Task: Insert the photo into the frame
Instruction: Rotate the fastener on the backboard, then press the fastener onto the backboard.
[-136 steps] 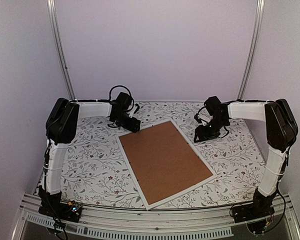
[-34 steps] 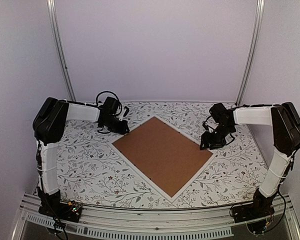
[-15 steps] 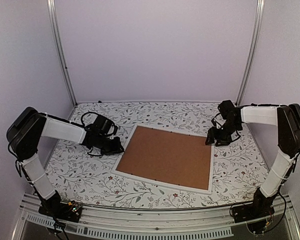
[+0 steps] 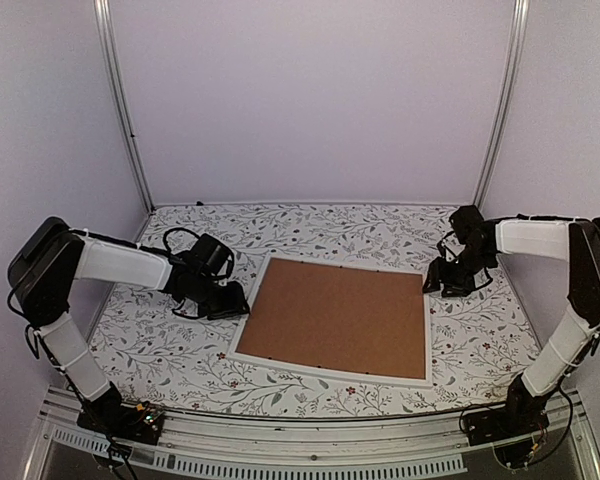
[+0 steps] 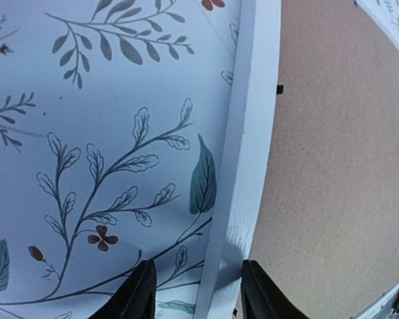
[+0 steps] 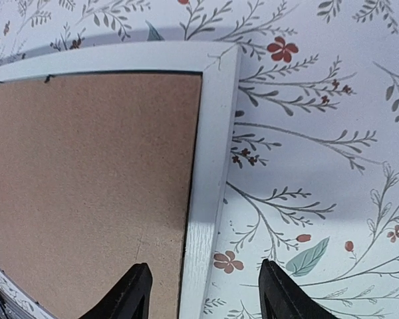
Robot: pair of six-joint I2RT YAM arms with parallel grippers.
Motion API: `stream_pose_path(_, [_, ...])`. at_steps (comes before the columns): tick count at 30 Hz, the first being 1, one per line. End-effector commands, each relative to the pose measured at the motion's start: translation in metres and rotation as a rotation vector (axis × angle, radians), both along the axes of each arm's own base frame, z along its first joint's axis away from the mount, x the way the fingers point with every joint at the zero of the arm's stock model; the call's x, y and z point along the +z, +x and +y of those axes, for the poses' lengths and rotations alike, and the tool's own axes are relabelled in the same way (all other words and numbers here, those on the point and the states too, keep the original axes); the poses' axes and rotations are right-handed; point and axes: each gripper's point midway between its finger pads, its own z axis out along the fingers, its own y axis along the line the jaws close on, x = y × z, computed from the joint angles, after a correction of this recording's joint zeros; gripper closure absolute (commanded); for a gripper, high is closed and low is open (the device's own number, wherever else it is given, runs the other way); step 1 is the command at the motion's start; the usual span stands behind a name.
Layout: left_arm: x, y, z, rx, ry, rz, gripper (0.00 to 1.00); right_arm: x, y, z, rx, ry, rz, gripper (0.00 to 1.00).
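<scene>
Our left gripper [image 4: 230, 298] sat at the left short edge of the white-rimmed rectangular picture frame [image 5: 249, 133], fingers spread astride the rim, pinching nothing. The frame lay flat and face down, plain brown backing board [image 4: 335, 320] up, long axis running gripper to gripper. Our right gripper [image 4: 436, 284] straddled the frame's right edge near its far corner, also spread. Couldn't spot the photo anywhere, tbh.

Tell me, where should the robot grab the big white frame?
Probably by its thin white rim, coming from the outer left side. The frame lies flat with its brown backing board up. It is too wide to span, so only an edge can be pinched. The left end effector straddles that rim, open.
</scene>
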Motion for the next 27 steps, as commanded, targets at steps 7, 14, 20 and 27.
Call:
stream_pose_path(7, [-0.013,-0.012,0.014,-0.026,0.116,0.074,0.44,-0.005,-0.003,-0.015,-0.025,-0.034,-0.005,0.46])
stream_pose_path(14, [-0.014,-0.009,0.012,-0.031,0.123,0.074,0.43,-0.017,-0.003,-0.015,-0.012,-0.041,0.018,0.49])
stream_pose_path(20, [-0.012,-0.007,0.01,-0.035,0.118,0.068,0.43,-0.025,-0.005,-0.014,-0.007,-0.038,0.032,0.5])
stream_pose_path(27, [-0.015,-0.007,0.009,-0.041,0.121,0.074,0.43,-0.032,-0.008,-0.01,0.0,-0.02,0.046,0.51])
